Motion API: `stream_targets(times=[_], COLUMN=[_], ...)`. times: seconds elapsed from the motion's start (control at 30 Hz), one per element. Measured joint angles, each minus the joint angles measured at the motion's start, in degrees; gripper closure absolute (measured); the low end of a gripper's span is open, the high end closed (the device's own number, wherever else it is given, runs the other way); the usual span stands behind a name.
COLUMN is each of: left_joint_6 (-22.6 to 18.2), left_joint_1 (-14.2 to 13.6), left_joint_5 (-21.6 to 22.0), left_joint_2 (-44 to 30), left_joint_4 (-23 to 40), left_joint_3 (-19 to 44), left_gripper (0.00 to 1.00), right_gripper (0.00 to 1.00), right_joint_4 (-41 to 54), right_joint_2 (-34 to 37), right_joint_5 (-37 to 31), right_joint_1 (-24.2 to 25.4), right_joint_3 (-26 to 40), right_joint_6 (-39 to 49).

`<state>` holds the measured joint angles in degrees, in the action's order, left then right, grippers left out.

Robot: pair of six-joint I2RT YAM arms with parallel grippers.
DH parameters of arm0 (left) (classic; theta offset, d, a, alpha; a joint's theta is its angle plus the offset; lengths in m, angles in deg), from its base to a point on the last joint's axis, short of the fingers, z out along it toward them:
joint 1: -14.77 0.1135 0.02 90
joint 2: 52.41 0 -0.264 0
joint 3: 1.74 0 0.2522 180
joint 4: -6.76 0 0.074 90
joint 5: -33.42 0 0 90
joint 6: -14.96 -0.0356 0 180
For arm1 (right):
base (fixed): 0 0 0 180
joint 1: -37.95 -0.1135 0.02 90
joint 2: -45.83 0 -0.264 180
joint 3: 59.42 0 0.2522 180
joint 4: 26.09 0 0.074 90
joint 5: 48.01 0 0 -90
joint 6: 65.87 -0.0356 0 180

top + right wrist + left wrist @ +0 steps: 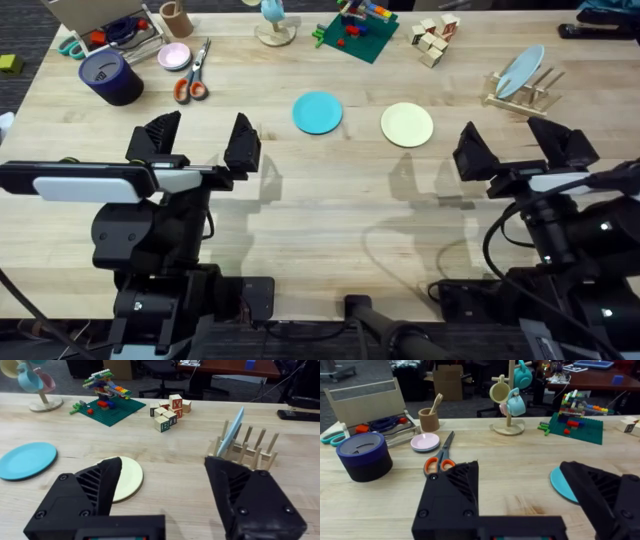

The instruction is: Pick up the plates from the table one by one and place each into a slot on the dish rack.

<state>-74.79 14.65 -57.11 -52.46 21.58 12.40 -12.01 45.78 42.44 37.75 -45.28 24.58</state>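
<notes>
Plates were seen lying flat on the light wooden table (pixel 330 210): the turquoise-blue plate (pixel 317 112) at about 12 o'clock from the table's middle in the overhead view, and the cream-yellow plate (pixel 407 125) just beside it toward 3 o'clock, the two close but apart. The dish rack (pixel 520 92) was placed well apart from them toward 2 o'clock, near the table's right edge, and a paler light-blue plate (pixel 521 71) was held tilted in a slot between its upright pegs. The left gripper (pixel 197 145) was held above bare tabletop at about 8 o'clock from the turquoise-blue plate, its black fingers spread wide with nothing between them. The right gripper (pixel 518 150) was held at about 4 o'clock from the cream-yellow plate and 6 o'clock from the rack, its fingers likewise parted and empty. Orange-handled scissors (pixel 192 76), a small pink dish (pixel 174 56) and a dark blue roll of tape (pixel 110 76) were found toward 10 o'clock. A green building-brick baseplate (pixel 356 38) and a pile of wooden blocks (pixel 434 38) were set along the far edge, around 12 to 1 o'clock.
</notes>
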Motion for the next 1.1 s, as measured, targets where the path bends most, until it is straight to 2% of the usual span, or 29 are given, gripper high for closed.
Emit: stream_targets(times=[0.2, 0.4, 0.6, 0.7, 0.83, 0.97, 1.1], left_joint_6=[0.0, 0.0, 0.0, 0.0, 0.0, 0.0, 0.3], left_joint_1=[0.0, 0.0, 0.0, 0.0, 0.0, 0.0, 0.0], left_joint_5=[0.0, 0.0, 0.0, 0.5, 1.7, 2.1, 2.2], left_joint_2=[0.0, 0.0, 0.0, -0.2, -3.6, -11.1, -21.1], left_joint_4=[-0.4, -4.7, -2.7, 0.4, 6.0, 10.9, 17.8], left_joint_3=[0.0, 0.0, 1.3, 5.2, 13.3, 21.6, 30.2], left_gripper=[0.008, 0.008, 0.008, 0.008, 0.008, 0.009, 0.009], right_gripper=[0.005, 0.005, 0.005, 0.007, 0.006, 0.006, 0.007], right_joint_4=[0.0, -2.3, -7.6, -7.2, -6.7, -2.9, 3.5], right_joint_2=[0.0, 0.0, 0.0, 0.2, 3.0, 9.4, 18.8], right_joint_5=[0.0, 0.4, 0.5, 0.5, 0.5, 0.5, 0.5], right_joint_1=[0.0, 0.0, 0.0, 0.0, 0.0, 0.0, 0.0], right_joint_3=[0.0, 0.0, 0.1, 0.9, 5.3, 12.6, 20.6], right_joint_6=[0.0, 0.0, 0.0, 0.0, 0.0, 0.0, 0.0])
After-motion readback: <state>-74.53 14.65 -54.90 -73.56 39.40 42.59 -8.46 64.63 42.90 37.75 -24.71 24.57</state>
